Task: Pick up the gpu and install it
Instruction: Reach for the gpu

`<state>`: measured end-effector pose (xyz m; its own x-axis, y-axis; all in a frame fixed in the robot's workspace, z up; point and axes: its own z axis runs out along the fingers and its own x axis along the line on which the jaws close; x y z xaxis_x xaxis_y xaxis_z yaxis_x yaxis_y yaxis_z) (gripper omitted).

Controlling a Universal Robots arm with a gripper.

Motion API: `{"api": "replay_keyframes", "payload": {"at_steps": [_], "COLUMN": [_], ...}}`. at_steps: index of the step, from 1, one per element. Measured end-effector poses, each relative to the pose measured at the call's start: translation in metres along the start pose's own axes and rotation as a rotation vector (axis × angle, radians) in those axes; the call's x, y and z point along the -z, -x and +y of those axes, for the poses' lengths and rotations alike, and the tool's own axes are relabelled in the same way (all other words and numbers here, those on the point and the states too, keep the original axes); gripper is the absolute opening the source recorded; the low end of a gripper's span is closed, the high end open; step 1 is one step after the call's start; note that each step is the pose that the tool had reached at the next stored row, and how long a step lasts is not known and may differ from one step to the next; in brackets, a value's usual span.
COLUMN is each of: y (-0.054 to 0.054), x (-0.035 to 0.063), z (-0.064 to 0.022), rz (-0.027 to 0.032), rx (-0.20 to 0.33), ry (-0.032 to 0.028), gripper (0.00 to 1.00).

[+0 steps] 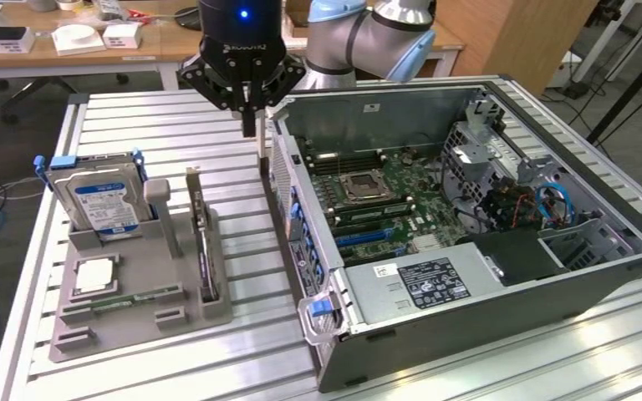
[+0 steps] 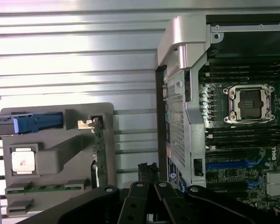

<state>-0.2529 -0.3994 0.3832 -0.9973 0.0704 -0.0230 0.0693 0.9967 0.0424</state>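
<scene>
The gpu (image 1: 201,246) stands on edge in the grey holder (image 1: 131,313) on the bench (image 1: 131,113), long axis running near to far, bracket at the far end. The gripper (image 1: 251,125), fingers together and empty, hovers beyond it beside the computer case (image 1: 500,292).

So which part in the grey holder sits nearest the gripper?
The gpu, the thin dark card standing on edge nearest the case; the blue-labelled hard drive and the chip sit farther from the gripper.

Slatted metal table (image 1: 131,113) — grey parts holder (image 1: 181,284) beside open PC case (image 1: 500,322), apparently just apart.
</scene>
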Motion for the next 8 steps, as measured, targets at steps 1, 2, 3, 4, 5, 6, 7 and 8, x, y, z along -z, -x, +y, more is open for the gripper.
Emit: {"api": "replay_keyframes", "payload": {"at_steps": [1,2,3,4,5,6,7,8], "y": [-0.0011,-0.0021,-0.0031,-0.0042,-0.0053,-0.0064,-0.0074,-0.0083], "x": [-0.0001,-0.0001,-0.0002,-0.0003,-0.0004,-0.0004,-0.0005,-0.0006], "z": [-0.0001,-0.0002,-0.0002,-0.0003,-0.0004,-0.0005,-0.0005,-0.0006], "rz": [0.0,0.0001,0.0001,0.0001,0.0001,0.0001,0.0001,0.0001], "rx": [0.0,0.0,0.0,0.0,0.0,0.0,0.0,0.0], "ry": [0.0,-0.0001,0.0,0.0,0.0,0.0,0.0,0.0], "gripper": [0.11,0.11,0.11,0.11,0.11,0.11,0.11,0.11]}}
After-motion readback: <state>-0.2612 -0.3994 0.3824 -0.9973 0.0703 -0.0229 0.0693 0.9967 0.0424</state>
